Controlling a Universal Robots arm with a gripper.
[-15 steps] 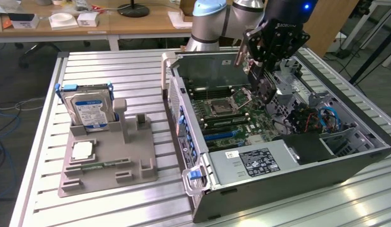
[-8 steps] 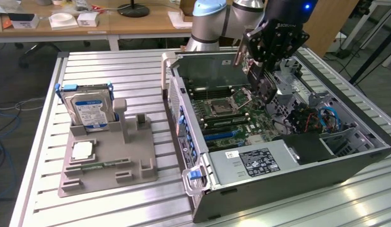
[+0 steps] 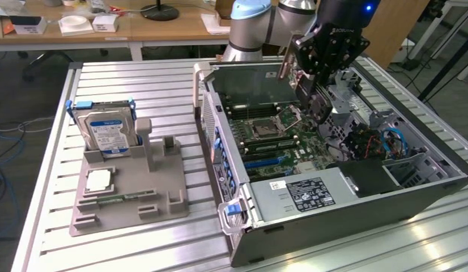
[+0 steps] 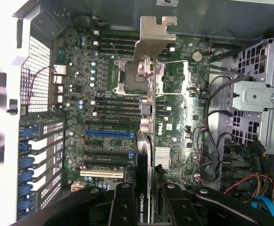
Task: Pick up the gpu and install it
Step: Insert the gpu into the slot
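Observation:
My gripper [image 3: 313,79] hangs over the open computer case [image 3: 218,141], shut on the gpu [image 3: 319,106]. The card is held on edge, above the motherboard [image 3: 276,139] and apart from it. In the wrist view the gpu [image 4: 149,117] appears edge-on, its silver end bracket [image 4: 155,37] at the far end and its black labelled face clamped between the two black fingers [image 4: 123,205]. The gripper [image 4: 145,200] is closed around that near end. Beneath the card lie the motherboard's [image 4: 104,94] expansion slots, one of them blue [image 4: 109,133].
On the slatted table, at the exterior view's left, a grey fixture [image 3: 128,192] holds an upright hard drive [image 3: 105,133], a pale square chip [image 3: 98,180] and a green memory stick [image 3: 117,198]. Inside the case are the power supply [image 3: 303,192] and cables [image 3: 385,141].

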